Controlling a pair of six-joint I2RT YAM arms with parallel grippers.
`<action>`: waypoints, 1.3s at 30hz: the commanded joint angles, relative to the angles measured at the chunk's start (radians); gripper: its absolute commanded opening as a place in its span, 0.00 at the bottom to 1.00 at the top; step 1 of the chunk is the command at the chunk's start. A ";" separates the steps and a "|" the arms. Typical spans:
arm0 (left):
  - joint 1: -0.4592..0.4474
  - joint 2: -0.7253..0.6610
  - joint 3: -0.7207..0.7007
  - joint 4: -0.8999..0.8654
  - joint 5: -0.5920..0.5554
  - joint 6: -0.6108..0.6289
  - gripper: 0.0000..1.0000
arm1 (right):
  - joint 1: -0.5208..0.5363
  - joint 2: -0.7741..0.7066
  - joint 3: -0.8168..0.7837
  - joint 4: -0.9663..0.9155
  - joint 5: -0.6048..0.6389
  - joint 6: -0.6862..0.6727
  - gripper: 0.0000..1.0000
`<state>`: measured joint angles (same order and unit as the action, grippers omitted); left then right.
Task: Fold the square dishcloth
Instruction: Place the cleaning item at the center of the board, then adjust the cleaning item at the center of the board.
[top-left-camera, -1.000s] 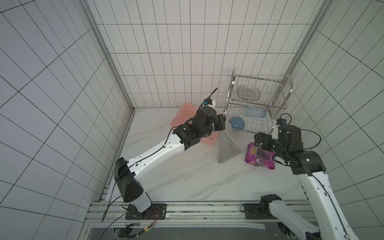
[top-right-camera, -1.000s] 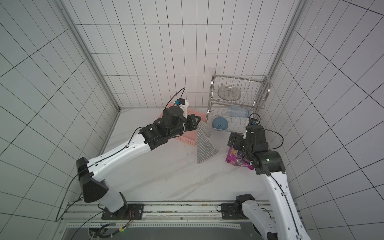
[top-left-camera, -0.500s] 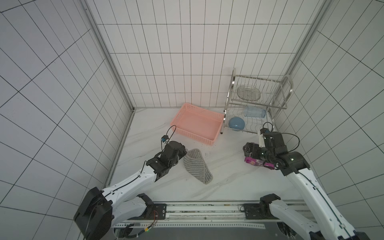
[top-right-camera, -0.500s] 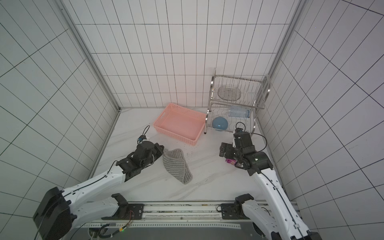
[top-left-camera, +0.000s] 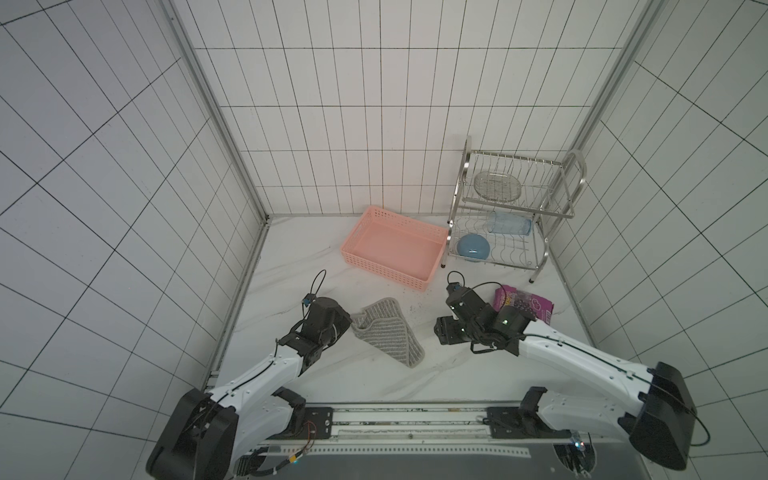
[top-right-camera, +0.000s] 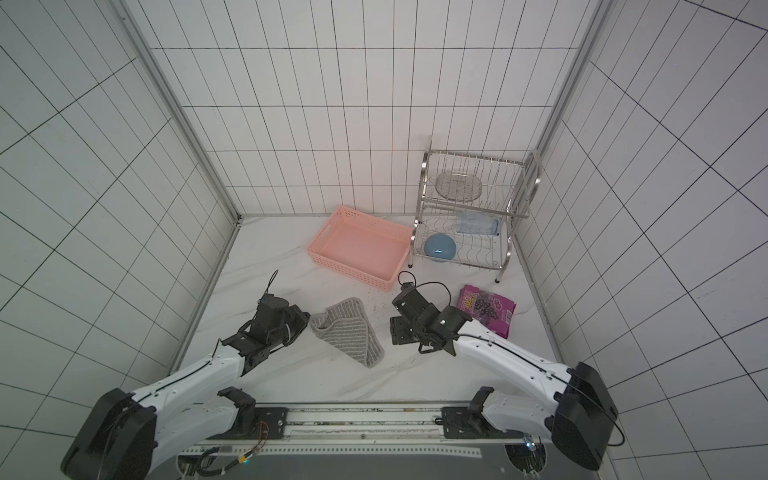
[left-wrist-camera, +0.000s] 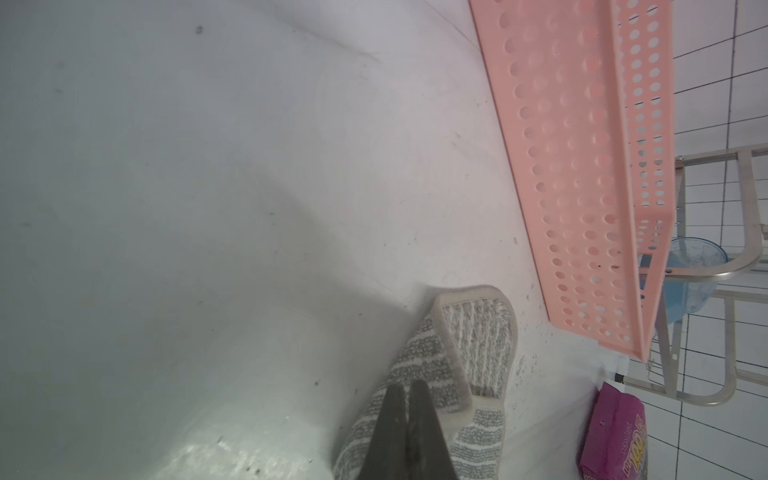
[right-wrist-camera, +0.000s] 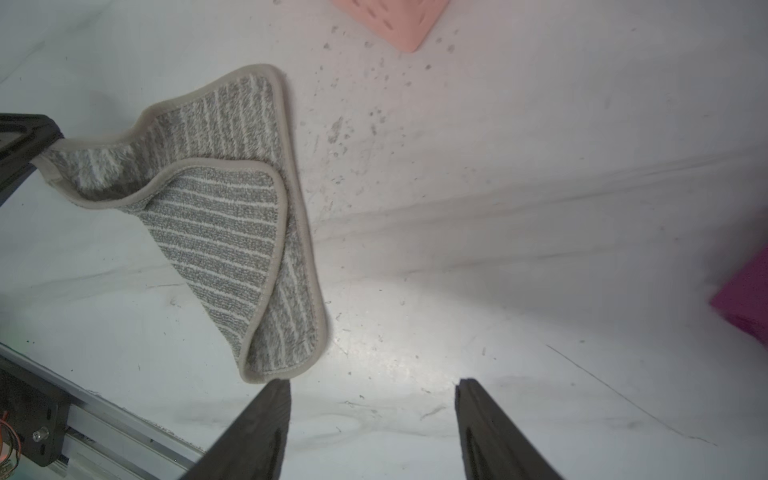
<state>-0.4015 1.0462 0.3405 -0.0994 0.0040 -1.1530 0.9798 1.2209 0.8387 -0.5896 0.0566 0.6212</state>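
The square dishcloth (top-left-camera: 388, 330) (top-right-camera: 349, 328) lies on the white marble table (top-left-camera: 316, 266), about midway between the left and right edges and nearer the front edge than the back. It is doubled loosely over itself. In the right wrist view (right-wrist-camera: 224, 232) the upper layer sits askew on the lower one, so the lower layer's hem shows along one side. One corner is raised off the table.

The left pincer (top-left-camera: 348, 327) (left-wrist-camera: 406, 390) is clenched on that raised corner. Its jaws are almost together, with the cloth's hem pinched between them.

The right pincer (top-left-camera: 441, 331) (right-wrist-camera: 374, 386) hangs well above the table beside the cloth, on the side toward the right edge. Its jaws are spread and nothing is between them. One fingertip (right-wrist-camera: 276, 392) looks close to the cloth's nearest rounded corner, though it is too high to touch it.

A pink basket (top-left-camera: 384, 272) stands behind the cloth, toward the back edge. A purple snack packet (top-left-camera: 525, 305) lies flat near the right edge, just behind the right arm. A wire dish rack (top-left-camera: 515, 157) fills the back right corner, with a blue bowl (top-left-camera: 473, 246) on its lower shelf.
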 joint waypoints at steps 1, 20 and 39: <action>0.039 -0.002 -0.038 -0.003 0.018 -0.026 0.10 | 0.060 0.111 0.061 0.085 0.026 0.069 0.62; 0.107 -0.029 -0.050 -0.067 0.019 0.024 0.09 | 0.183 0.452 0.195 0.113 -0.048 0.132 0.47; 0.100 -0.077 -0.057 -0.129 0.087 0.024 0.00 | 0.116 0.382 0.078 0.018 0.036 0.072 0.18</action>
<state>-0.2985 0.9882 0.2939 -0.2180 0.0544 -1.1358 1.1507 1.6424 0.9329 -0.5026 0.0193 0.7414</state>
